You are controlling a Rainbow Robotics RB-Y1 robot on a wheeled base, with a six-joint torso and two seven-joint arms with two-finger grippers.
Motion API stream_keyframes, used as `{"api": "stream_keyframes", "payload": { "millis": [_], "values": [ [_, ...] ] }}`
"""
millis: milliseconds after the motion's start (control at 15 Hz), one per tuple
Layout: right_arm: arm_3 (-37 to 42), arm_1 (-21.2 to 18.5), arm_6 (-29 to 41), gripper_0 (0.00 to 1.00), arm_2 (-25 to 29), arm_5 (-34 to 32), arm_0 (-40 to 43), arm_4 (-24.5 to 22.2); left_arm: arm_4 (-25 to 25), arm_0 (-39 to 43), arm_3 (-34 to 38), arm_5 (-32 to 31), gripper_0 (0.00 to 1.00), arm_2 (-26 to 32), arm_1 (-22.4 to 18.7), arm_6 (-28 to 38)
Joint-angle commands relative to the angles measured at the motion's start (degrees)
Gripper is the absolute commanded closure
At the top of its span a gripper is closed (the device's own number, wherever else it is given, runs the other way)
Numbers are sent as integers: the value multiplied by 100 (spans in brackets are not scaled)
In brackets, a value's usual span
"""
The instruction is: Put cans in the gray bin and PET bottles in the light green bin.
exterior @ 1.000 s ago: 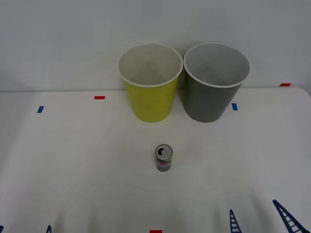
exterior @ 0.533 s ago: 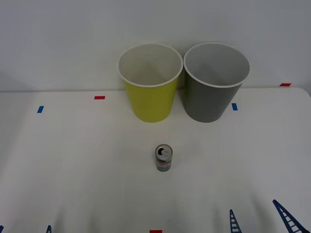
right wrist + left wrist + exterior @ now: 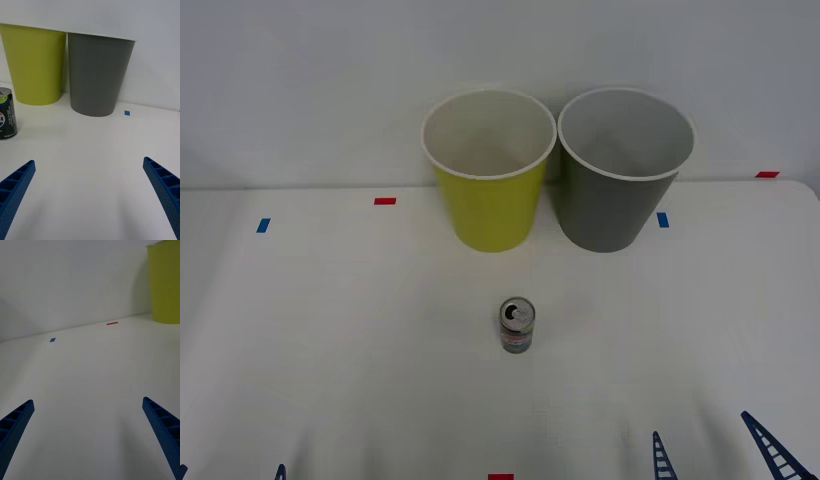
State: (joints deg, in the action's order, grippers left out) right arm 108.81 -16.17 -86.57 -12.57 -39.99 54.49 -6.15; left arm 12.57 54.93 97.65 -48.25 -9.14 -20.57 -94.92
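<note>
- Where the white table [image 3: 330, 330] meets its near edge on the left, the left gripper [image 3: 88, 435] sits low, blue fingers [image 3: 15, 427] spread wide, nothing between them
- Light green bin [image 3: 488, 168] upright at table's far side, left of centre; whitish inside
- Can [image 3: 517, 325] upright mid-table, in front of the two bins, well apart from both; pull-tab top up
- Gray bin [image 3: 622, 166] upright just beside the green one, on its right
- Right gripper [image 3: 90, 195] low at near right edge, fingers [image 3: 163, 185] apart, holding nothing; can off to its left
</note>
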Motion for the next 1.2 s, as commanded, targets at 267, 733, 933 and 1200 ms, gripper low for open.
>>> {"api": "stream_keyframes", "payload": {
  "millis": [267, 733, 933, 1200],
  "values": [
    [0, 0, 0, 0, 0, 0, 0, 0, 0, 0, 0, 0, 0, 0, 0, 0],
    [0, 0, 0, 0, 0, 0, 0, 0, 0, 0, 0, 0, 0, 0, 0, 0],
    [0, 0, 0, 0, 0, 0, 0, 0, 0, 0, 0, 0, 0, 0, 0, 0],
    [0, 0, 0, 0, 0, 0, 0, 0, 0, 0, 0, 0, 0, 0, 0, 0]
  ]
}}
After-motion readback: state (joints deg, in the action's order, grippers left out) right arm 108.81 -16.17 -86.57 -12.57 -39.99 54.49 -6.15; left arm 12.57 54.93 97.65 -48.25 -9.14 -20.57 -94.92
